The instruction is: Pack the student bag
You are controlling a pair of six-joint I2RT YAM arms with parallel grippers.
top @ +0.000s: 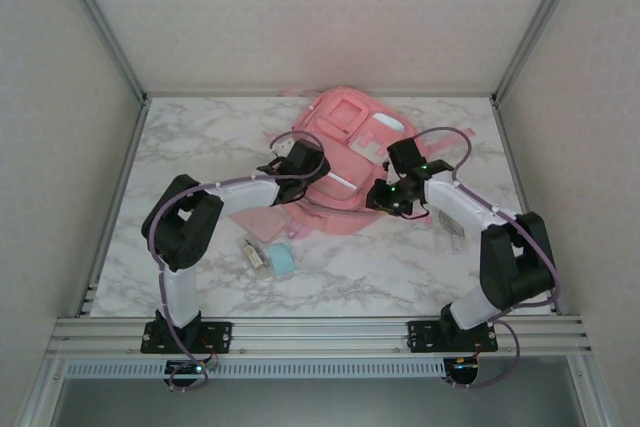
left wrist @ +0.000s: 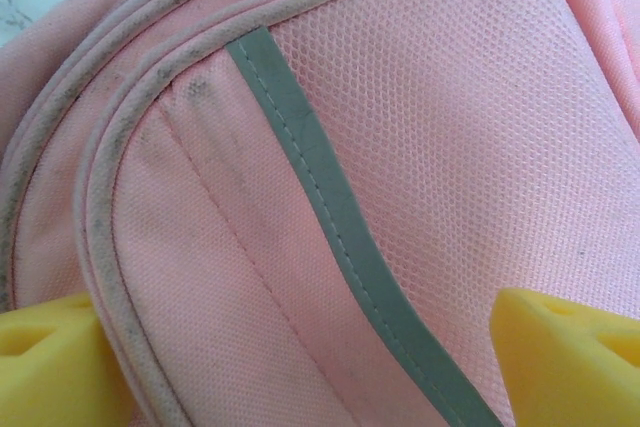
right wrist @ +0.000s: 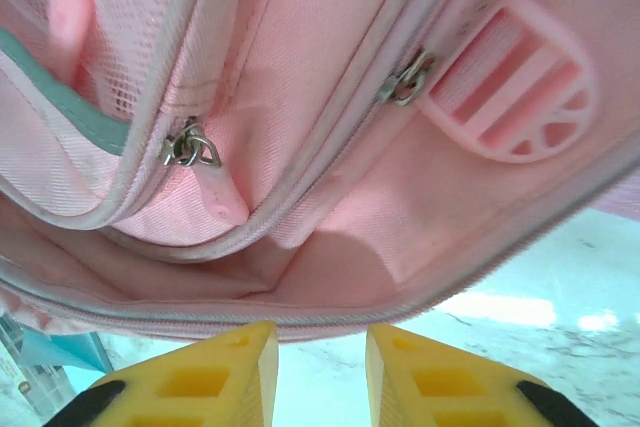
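Top external view: student bag (top: 345,147) lies flat at the far centre of the marble table (top: 420,277), front pockets up, both arms reaching over its near half

Right wrist view, along the bag's near edge: one zip pull (right wrist: 190,147) sits at the mesh pocket and a second zip pull (right wrist: 405,77) sits beside the striped rubber patch (right wrist: 520,87). I cannot tell whether any compartment is open.

Right gripper (right wrist: 320,377): fingers a narrow gap apart, nothing between them, just off the bag's near rim. Judged: placed there to catch a pull or the fabric lip.

Left gripper (left wrist: 300,387): fingers spread wide over the front pocket by the grey trim strip (left wrist: 330,217), holding nothing. Judged: positioned to pin or pinch the fabric so the bag stays put while a zip is worked.

A light-blue item (top: 284,260) and a small pale item (top: 258,253), too small to identify, lie near the left arm, apart from the bag. They are probably the things to be packed, so packing looks barely begun
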